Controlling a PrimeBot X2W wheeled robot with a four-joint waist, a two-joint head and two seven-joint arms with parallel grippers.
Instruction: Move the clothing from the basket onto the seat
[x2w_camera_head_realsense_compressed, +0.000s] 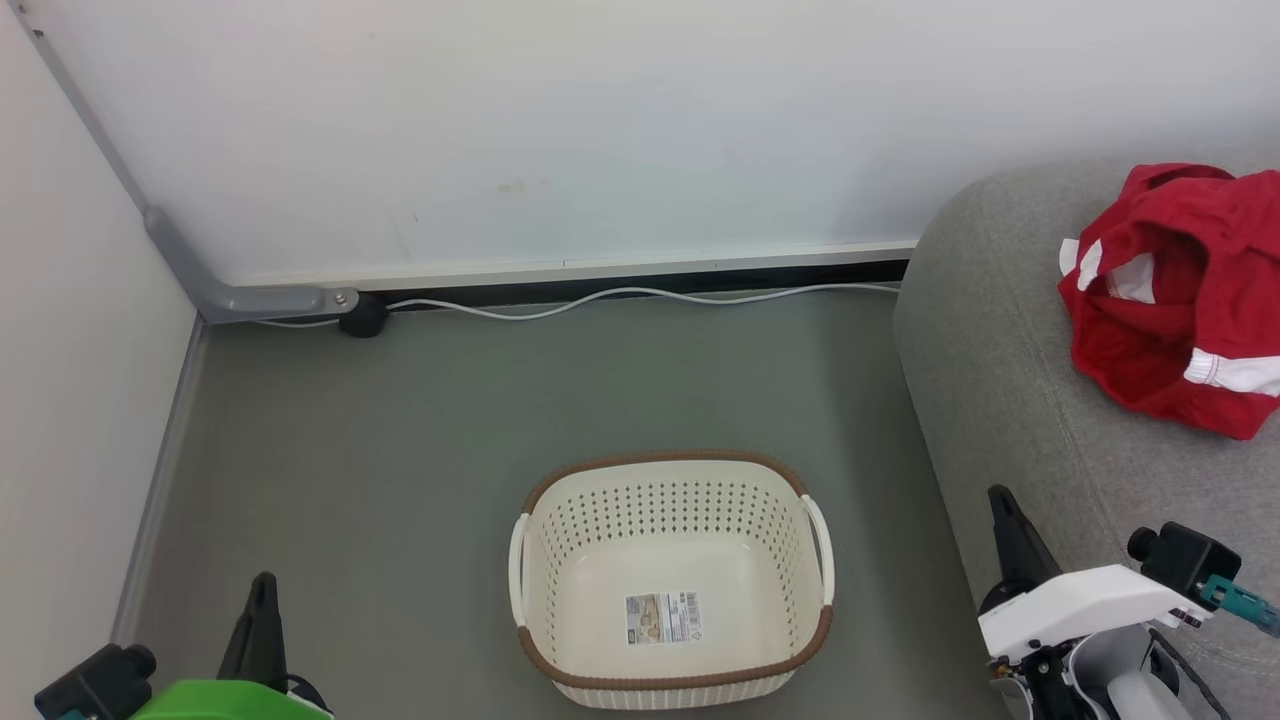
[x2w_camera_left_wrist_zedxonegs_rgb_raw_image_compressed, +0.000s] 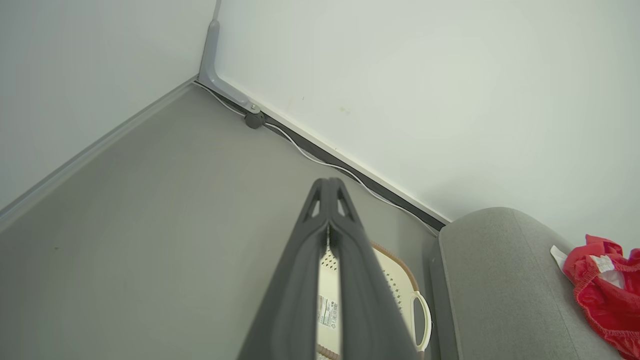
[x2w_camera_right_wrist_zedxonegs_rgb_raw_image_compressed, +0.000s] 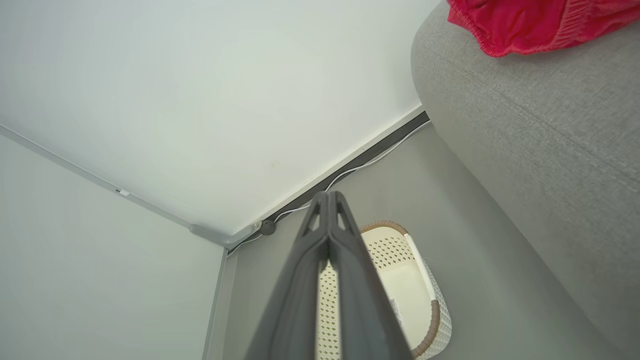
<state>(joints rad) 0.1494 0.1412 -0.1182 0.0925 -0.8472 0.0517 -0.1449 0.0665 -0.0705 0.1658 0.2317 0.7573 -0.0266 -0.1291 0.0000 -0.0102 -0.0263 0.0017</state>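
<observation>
Head view, clothing: The red clothing (x2w_camera_head_realsense_compressed: 1175, 300) with white cuffs lay bunched on the grey seat (x2w_camera_head_realsense_compressed: 1000, 360) at the far right, well apart from the basket (x2w_camera_head_realsense_compressed: 672, 580).
Head view, basket: It stood on the floor (x2w_camera_head_realsense_compressed: 400, 450) near the robot, holding nothing but the barcode label (x2w_camera_head_realsense_compressed: 662, 618) on its bottom.
Head view, grippers: The left gripper (x2w_camera_head_realsense_compressed: 262, 600) at the near left and the right gripper (x2w_camera_head_realsense_compressed: 1003, 515) beside the seat's front edge both had their fingers pressed together, holding nothing.
Left wrist view: The left gripper (x2w_camera_left_wrist_zedxonegs_rgb_raw_image_compressed: 328, 187) pointed toward the far wall (x2w_camera_left_wrist_zedxonegs_rgb_raw_image_compressed: 425, 75), fingers closed; a cable (x2w_camera_left_wrist_zedxonegs_rgb_raw_image_compressed: 320, 160) ran along the skirting; the clothing (x2w_camera_left_wrist_zedxonegs_rgb_raw_image_compressed: 605, 290) sat on the seat (x2w_camera_left_wrist_zedxonegs_rgb_raw_image_compressed: 490, 280) at right.
Right wrist view: The right gripper (x2w_camera_right_wrist_zedxonegs_rgb_raw_image_compressed: 327, 200) was likewise closed and empty to the right of the basket (x2w_camera_right_wrist_zedxonegs_rgb_raw_image_compressed: 400, 270); the clothing (x2w_camera_right_wrist_zedxonegs_rgb_raw_image_compressed: 525, 22) lay on the seat (x2w_camera_right_wrist_zedxonegs_rgb_raw_image_compressed: 540, 140).
Handling: The fabric looked light, soft and floppy; a pinch at a raised fold or cuff would likely serve.
Progress: The transfer appeared complete.
</observation>
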